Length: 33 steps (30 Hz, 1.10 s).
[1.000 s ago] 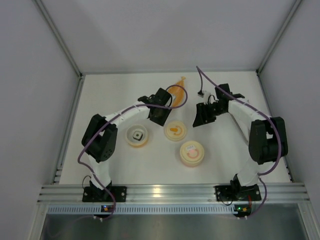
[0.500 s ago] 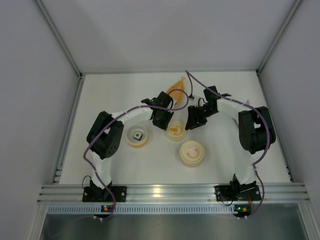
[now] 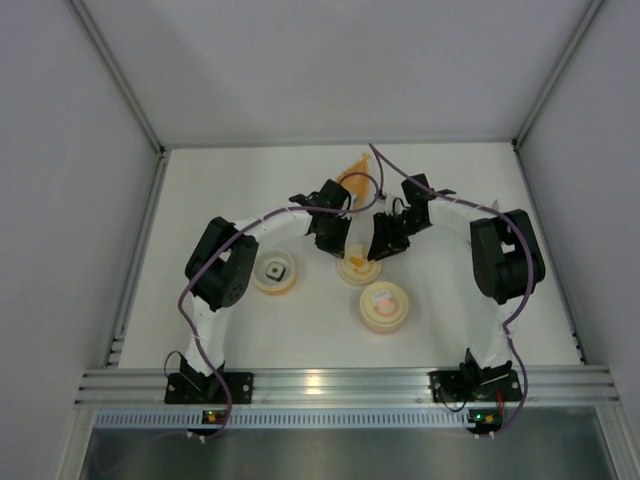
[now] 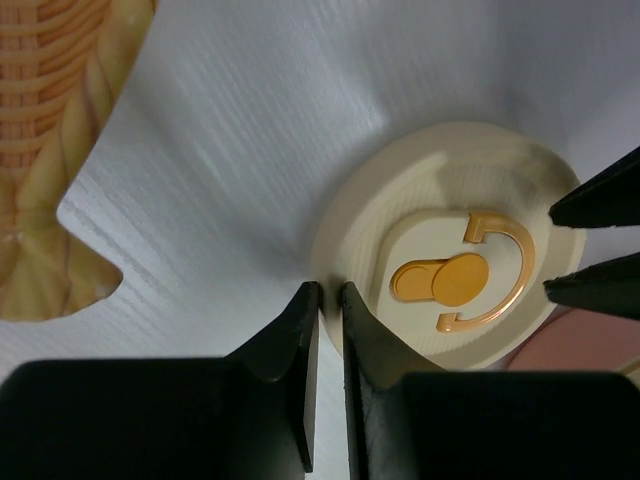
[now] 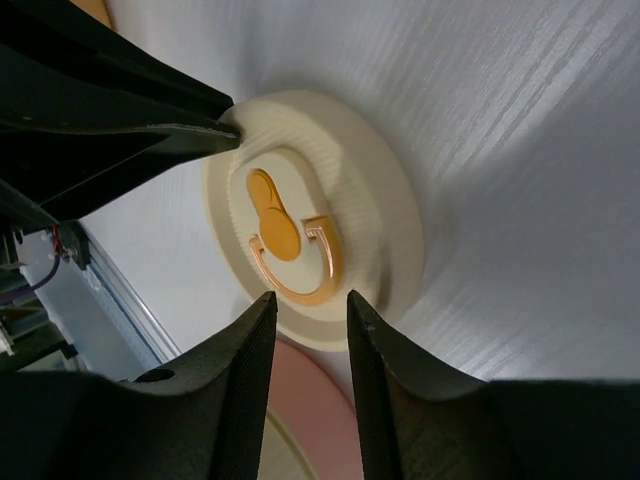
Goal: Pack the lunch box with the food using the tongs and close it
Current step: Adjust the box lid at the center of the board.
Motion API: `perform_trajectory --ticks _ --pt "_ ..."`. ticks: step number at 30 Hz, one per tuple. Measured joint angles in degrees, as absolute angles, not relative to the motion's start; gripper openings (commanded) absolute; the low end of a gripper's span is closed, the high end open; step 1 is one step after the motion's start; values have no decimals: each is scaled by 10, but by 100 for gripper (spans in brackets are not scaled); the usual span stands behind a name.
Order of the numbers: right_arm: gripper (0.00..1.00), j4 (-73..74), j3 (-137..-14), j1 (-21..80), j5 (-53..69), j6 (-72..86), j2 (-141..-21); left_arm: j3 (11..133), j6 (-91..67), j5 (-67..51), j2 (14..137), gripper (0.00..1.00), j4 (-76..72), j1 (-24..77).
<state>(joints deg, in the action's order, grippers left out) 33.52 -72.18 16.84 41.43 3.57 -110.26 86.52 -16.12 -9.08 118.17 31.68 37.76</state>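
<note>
The lunch box lies in parts: a round cream bowl (image 3: pixel 262 282) holding the black-and-white block of food (image 3: pixel 276 268), a cream lid (image 3: pixel 357 271) (image 4: pixel 345 225) (image 5: pixel 385 200) with an orange tab, and a pink-topped round piece (image 3: pixel 383 306). My left gripper (image 3: pixel 337 243) (image 4: pixel 325 292) is shut on the lid's left rim, with only a thin slit between its fingers. Opposite it, my right gripper (image 3: pixel 384 247) (image 5: pixel 312 300) stands open over the lid's other edge. The tongs are out of view.
The long orange leaf-shaped tray (image 3: pixel 355 172) (image 4: pixel 50 150) lies just behind the two grippers. The pink-topped piece (image 5: pixel 300 385) sits right beside the lid, toward the front. Both arms arch inward and nearly meet over the lid. White walls enclose the table.
Both grippers have swung inward to the lid, the right from further right. Both jaws have narrowed, the left almost fully. The lid has slid slightly toward the front.
</note>
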Motion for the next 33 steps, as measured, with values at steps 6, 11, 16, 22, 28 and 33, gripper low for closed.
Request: perform_trajectory --ticks 6,11,16,22,28,33 --pt "33 332 -722 176 386 57 -1104 898 -204 -98 1206 0 318 378" --pt "33 324 -722 176 362 66 -1104 914 -242 -76 1214 0 333 379" --pt "33 316 -722 176 338 74 -1104 941 -283 -25 1228 0 348 385" --pt "32 310 -722 176 329 81 -1103 956 -307 -3 1237 0 354 386" --pt "30 310 -730 176 340 93 -1113 960 -316 2 1239 0 356 386" --pt "26 305 -740 171 382 112 -1135 960 -316 11 1239 0 356 382"
